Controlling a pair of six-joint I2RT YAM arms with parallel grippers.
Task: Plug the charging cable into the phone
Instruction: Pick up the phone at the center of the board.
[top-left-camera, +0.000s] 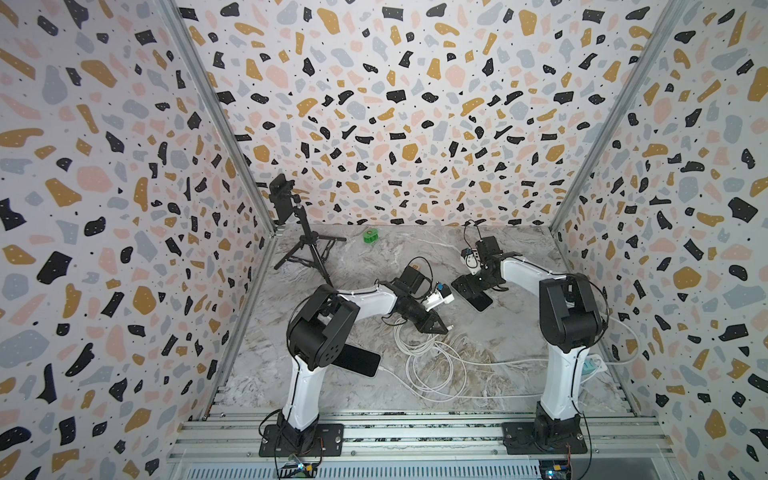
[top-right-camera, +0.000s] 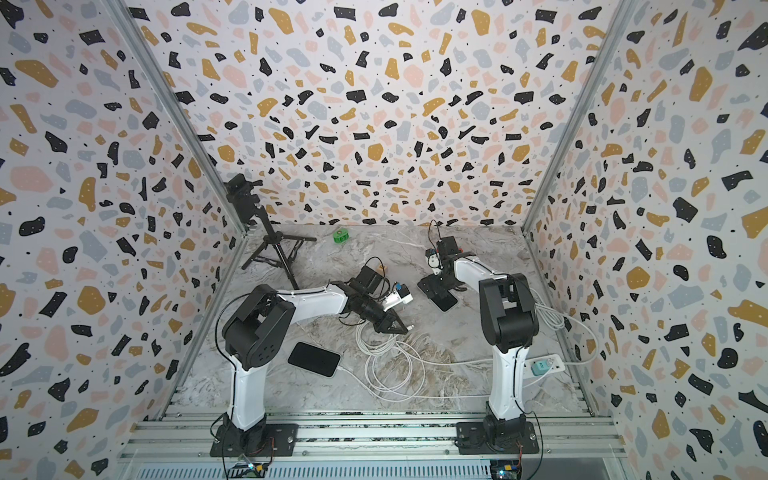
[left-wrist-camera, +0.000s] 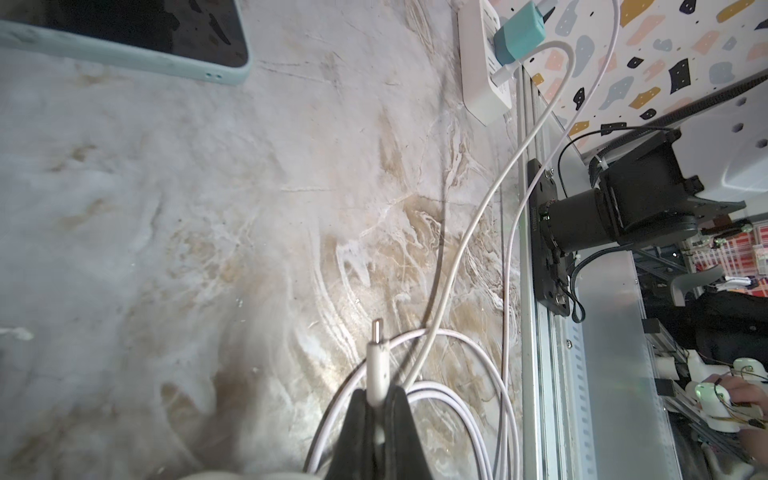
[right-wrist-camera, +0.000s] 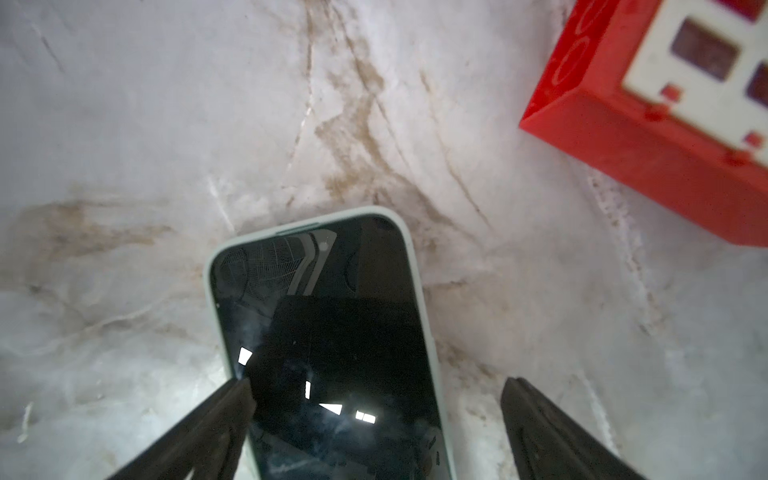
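White cable (left-wrist-camera: 458, 257) loops over the marble tabletop (left-wrist-camera: 208, 208), its smooth plug (left-wrist-camera: 376, 365) pinched in the left jaws. Right jaws spread over a mint-cased phone (right-wrist-camera: 332, 353); red box (right-wrist-camera: 648, 124) nearby.

Soft, even light is coming from overhead, and both top views are reading bright, with the walls (top-left-camera: 374, 104) bowing toward the edges. My arms are throwing only faint shadows on the desk (top-left-camera: 365, 266). In my right wrist view the phone (right-wrist-camera: 332, 353) is mirroring small white glints and the red box (right-wrist-camera: 648, 137) is blurring. In my left wrist view the charging cable (left-wrist-camera: 376, 365) is showing sharp, while my left end effector (left-wrist-camera: 376, 401) is smearing near the lens.
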